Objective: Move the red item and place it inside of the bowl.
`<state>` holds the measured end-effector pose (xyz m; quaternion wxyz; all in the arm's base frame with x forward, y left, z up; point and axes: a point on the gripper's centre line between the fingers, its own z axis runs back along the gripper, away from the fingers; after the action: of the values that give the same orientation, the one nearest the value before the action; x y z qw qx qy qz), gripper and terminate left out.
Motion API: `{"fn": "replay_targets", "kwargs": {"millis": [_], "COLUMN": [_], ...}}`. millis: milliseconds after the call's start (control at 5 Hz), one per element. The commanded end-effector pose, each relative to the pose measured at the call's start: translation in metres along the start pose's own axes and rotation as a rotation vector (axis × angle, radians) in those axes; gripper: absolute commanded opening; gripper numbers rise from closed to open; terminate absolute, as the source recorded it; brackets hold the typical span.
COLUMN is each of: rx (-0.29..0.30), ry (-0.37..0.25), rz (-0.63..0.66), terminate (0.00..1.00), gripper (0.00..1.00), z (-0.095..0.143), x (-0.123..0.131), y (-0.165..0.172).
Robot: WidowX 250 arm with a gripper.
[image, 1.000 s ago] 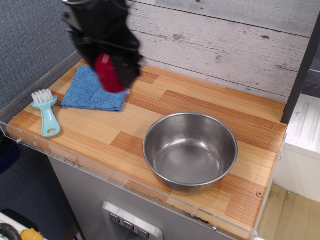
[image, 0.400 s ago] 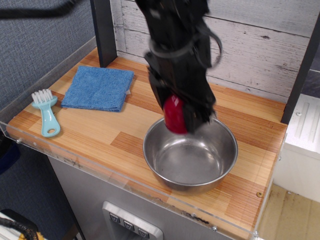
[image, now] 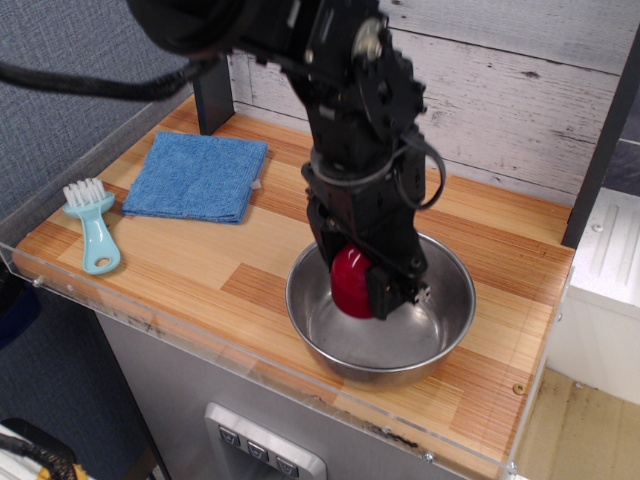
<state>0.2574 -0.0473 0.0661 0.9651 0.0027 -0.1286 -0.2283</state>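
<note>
On the wooden worktop (image: 200, 265), toward its front right edge, sits the bowl (image: 381, 307); open wood lies left of it. Near the left rim, the blue cloth (image: 195, 177) and teal brush (image: 93, 224) lie apart. Inside the bowl, black fingers (image: 366, 283) clamp the red item (image: 351, 281) above its floor.

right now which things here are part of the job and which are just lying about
Part of the job:
- red item, held in the gripper
- bowl, with the red item lowered inside its rim

Just lying about:
- blue cloth
- light blue brush
</note>
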Motion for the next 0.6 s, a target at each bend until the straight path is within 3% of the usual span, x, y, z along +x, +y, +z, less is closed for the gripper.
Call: {"fn": "replay_targets", "kwargs": {"millis": [0, 400], "rx": [0.005, -0.025], "ry": [-0.002, 0.030], "rz": [-0.025, -0.043], "terminate": [0.00, 0.00], "gripper": [0.00, 0.00], "z": [-0.017, -0.038], "x": [-0.005, -0.002], "y": [0.000, -0.008]}}
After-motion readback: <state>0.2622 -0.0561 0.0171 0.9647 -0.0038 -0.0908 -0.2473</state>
